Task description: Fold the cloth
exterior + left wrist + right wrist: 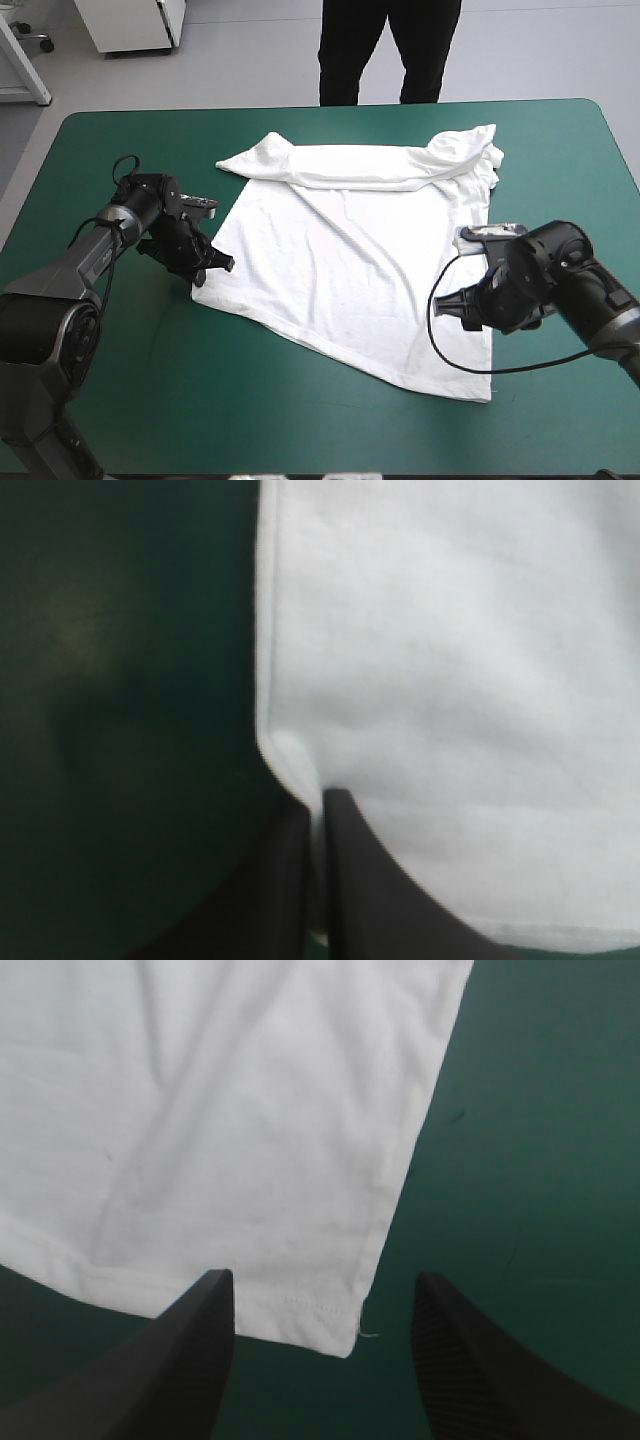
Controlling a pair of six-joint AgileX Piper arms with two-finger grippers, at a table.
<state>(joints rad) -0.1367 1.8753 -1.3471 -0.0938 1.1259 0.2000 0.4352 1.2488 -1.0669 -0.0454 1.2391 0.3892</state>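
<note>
The white T-shirt (350,250) lies spread flat on the teal-green cover, its collar end and sleeves folded over in a band along the far side (370,165). My left gripper (212,266) is at the shirt's left corner. In the left wrist view the left gripper (322,805) is shut, with the T-shirt's corner (290,755) pinched between the black fingers. My right gripper (450,302) hovers over the shirt's right side. In the right wrist view the right gripper (322,1282) stands open, and the T-shirt's hem corner (340,1335) lies between its fingers, untouched.
Teal-green cover (200,400) shows on every side of the shirt, widest along the table's front and left. The shirt's near right corner (485,392) points toward the front edge.
</note>
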